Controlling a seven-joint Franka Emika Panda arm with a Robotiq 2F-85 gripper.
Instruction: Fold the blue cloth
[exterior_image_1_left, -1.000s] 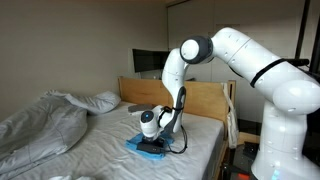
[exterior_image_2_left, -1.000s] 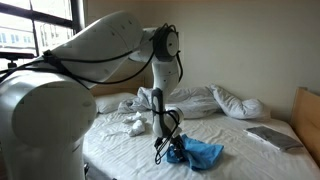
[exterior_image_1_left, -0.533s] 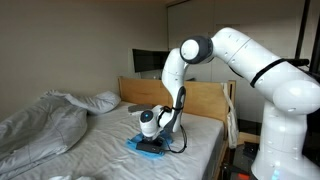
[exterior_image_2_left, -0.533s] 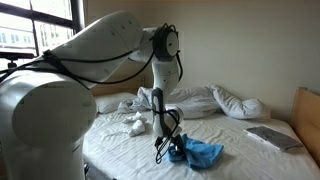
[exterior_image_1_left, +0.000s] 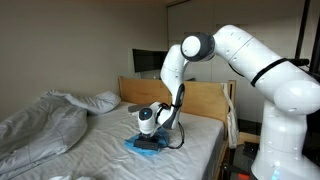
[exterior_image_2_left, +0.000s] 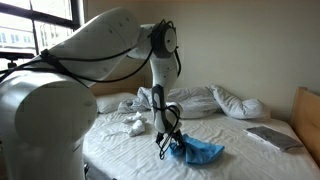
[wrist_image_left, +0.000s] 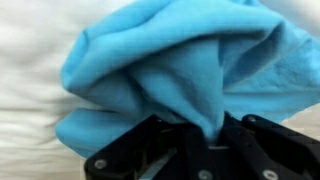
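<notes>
The blue cloth (wrist_image_left: 170, 60) fills most of the wrist view, bunched into folds, with one pinched ridge running down between the black fingers (wrist_image_left: 245, 140). My gripper (wrist_image_left: 203, 135) is shut on that ridge. In both exterior views the blue cloth (exterior_image_1_left: 147, 146) (exterior_image_2_left: 200, 152) (exterior_image_2_left: 170, 148) lies rumpled on the white bed, near its edge, and the gripper (exterior_image_1_left: 152, 138) is down on it, lifting one side a little off the sheet.
A rumpled grey-white duvet (exterior_image_1_left: 40, 125) lies on the far part of the bed, with pillows (exterior_image_2_left: 235, 102) near the wooden headboard (exterior_image_1_left: 205, 100). A flat grey object (exterior_image_2_left: 272, 137) rests on the bed's corner. The white sheet (exterior_image_2_left: 120, 150) surrounds the cloth.
The jaws have closed on the cloth. The arm has risen slightly, drawing the gripped part of the cloth up from the sheet.
</notes>
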